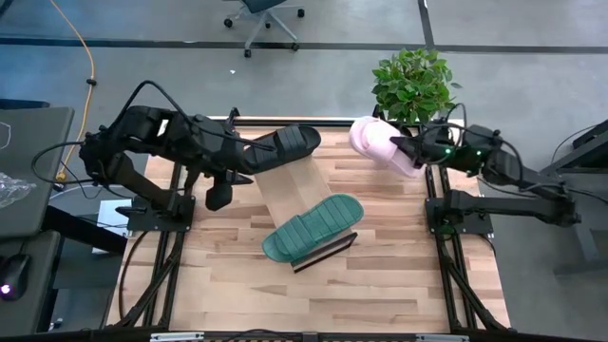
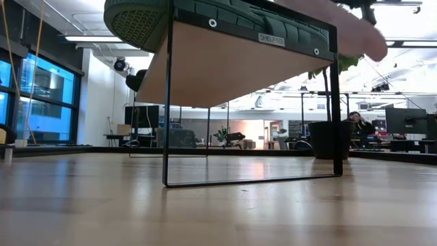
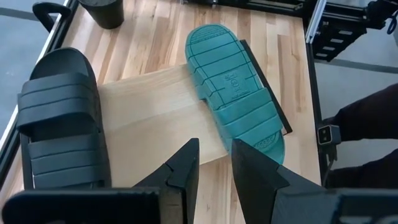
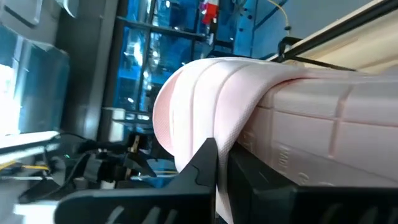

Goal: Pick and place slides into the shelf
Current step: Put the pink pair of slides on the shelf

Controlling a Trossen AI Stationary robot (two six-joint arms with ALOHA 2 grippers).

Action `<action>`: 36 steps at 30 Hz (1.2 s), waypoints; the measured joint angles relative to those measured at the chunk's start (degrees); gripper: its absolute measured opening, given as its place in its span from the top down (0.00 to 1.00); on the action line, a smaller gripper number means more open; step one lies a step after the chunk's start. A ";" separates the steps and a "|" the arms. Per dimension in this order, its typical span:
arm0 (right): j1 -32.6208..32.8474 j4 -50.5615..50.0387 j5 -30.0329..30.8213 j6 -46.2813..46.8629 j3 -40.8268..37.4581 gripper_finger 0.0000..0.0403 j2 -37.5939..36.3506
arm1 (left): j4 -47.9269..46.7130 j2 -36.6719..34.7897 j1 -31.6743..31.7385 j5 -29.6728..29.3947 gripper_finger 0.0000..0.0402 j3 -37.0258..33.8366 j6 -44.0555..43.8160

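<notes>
The pink slide (image 1: 377, 142) is off the table, held up at the table's far right corner just in front of the plant (image 1: 414, 83). We see the right gripper (image 1: 412, 149) pinching its strap, the fingers pressed tight on the pink edge in the right wrist view. From there the shelf (image 1: 297, 187) lies toward the table's middle, on the left of the gripper, its long axis running diagonally from far-left to near-right. The right arm is the one carrying, so we judge the coming move to be a sweep inward to the bare middle of the board.

The shelf already holds two: the black slide (image 1: 287, 142) across its far end and the green slide (image 1: 313, 228), sole down, across its near end. The gap between them looks wide enough for the pink one.

The left gripper (image 1: 218, 196) hangs just beside the shelf's left edge, fingers slightly apart, holding nothing.
</notes>
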 joint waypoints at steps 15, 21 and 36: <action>0.02 -21.76 -4.27 -8.06 24.79 1.00 12.91 | 0.03 0.12 0.00 0.00 0.79 0.00 4.69; 2.11 -29.70 -5.56 -9.96 32.31 1.00 19.41 | -0.11 0.12 0.00 -2.67 0.79 0.00 7.26; 8.08 -38.36 -3.81 -12.26 46.70 1.00 33.85 | -2.03 -0.43 0.02 -12.91 0.79 0.00 13.25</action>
